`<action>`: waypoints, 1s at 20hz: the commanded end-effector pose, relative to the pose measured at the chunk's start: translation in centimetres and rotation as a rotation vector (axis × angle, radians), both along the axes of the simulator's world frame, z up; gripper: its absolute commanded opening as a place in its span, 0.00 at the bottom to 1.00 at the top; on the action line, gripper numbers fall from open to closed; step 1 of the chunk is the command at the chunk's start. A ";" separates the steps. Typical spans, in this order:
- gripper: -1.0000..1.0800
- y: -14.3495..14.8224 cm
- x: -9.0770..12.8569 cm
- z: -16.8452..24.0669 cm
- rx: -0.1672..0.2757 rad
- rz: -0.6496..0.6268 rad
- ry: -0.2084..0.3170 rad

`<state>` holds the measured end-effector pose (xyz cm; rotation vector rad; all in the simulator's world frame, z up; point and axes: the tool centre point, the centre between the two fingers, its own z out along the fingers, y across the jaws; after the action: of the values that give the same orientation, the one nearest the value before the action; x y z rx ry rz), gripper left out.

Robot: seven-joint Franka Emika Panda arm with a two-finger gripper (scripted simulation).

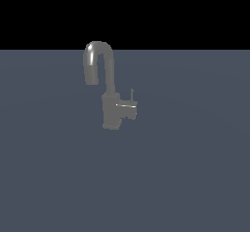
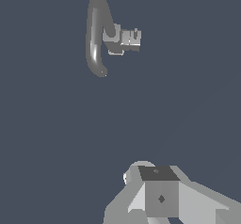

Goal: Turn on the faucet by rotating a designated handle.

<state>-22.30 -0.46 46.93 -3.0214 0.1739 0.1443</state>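
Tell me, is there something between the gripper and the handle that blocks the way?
Nothing visible does. In the wrist view, only bare floor lies between the gripper and the faucet with its handle. In the exterior view the faucet stands alone and the gripper is out of frame.

Your arm does not appear in the exterior view. In the wrist view you see only part of the gripper: a pale grey body with a darker square block at its middle and sloped grey housings spreading to either side. A small rounded pale part sits just behind the block. The fingertips are not in view, so you cannot tell how the jaws stand. The gripper hangs well apart from the faucet, touching nothing.
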 end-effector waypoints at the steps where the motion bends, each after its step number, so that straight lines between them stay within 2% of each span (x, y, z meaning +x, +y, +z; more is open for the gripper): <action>1: 0.00 0.0 1.2 -0.4 0.033 -0.034 0.027; 20: 0.00 -1.1 12.0 -6.0 0.363 -0.375 0.297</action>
<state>-11.19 -1.37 41.56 -2.5805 0.6217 0.4990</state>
